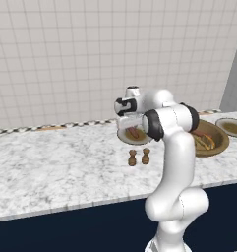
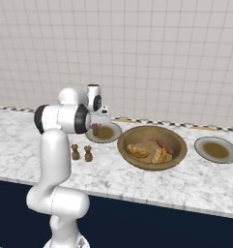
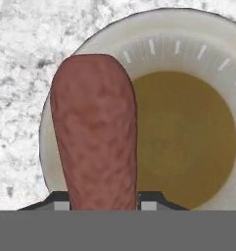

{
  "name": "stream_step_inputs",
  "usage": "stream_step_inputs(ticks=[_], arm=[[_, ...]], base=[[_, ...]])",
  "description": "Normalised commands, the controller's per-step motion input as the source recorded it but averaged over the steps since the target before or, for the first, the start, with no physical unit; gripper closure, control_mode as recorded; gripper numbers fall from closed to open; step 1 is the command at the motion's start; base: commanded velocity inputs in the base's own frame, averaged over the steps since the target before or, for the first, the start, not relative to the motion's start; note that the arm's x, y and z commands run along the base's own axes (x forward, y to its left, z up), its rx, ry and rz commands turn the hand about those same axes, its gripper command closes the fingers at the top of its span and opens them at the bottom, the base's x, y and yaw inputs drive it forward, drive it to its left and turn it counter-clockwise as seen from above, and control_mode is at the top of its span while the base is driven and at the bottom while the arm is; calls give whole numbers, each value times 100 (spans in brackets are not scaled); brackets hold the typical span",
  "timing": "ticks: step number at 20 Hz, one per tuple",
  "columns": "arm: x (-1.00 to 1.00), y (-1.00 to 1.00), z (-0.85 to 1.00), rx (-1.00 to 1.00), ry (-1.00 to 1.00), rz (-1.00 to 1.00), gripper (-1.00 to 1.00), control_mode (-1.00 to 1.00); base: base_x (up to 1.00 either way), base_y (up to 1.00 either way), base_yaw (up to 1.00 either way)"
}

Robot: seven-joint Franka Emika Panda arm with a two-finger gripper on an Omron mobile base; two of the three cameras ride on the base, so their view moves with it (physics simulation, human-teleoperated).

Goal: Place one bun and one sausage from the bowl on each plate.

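— Over the left plate point(image 3: 188, 54), what is the gripper point(image 3: 104, 205) doing?

— It is clamped on a sausage point(image 3: 96, 132), which runs from the bottom of the hand view up toward the upper left, lying across the plate's pale rim and the edge of its brown centre (whether it touches the plate, I cannot tell).

— Where does that sit in the base views?

— At the middle of the right base view, the gripper point(image 2: 95, 128) hangs over that plate point(image 2: 110, 138) just left of the bowl point(image 2: 137, 157). The left base view shows the same plate point(image 1: 125, 138) partly behind the arm, a sausage point(image 1: 133, 132) over it.

— And the bowl?

— It stands on the marble counter point(image 2: 195, 179) at centre right, with buns point(image 2: 159, 156) and another sausage point(image 2: 162, 145) inside. The second plate point(image 2: 205, 155) lies at the right edge, just beside the bowl, bare.

— Anything else?

— Two small brown shakers point(image 2: 82, 153) stand near the left plate, toward the lower left.
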Motion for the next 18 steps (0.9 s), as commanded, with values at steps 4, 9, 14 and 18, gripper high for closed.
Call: stream_step_inputs(ticks=[4,9,14,18], arm=[[13,-5,-40,0,8,0,100,-100],[29,0,-38,-1,3,0,100,-100],[42,1,-19,-1,2,0,-100,-100],[0,0,0,0,3,0,-100,-100]], base=[[0,0,0],[0,0,0],[0,0,0],[0,0,0]])
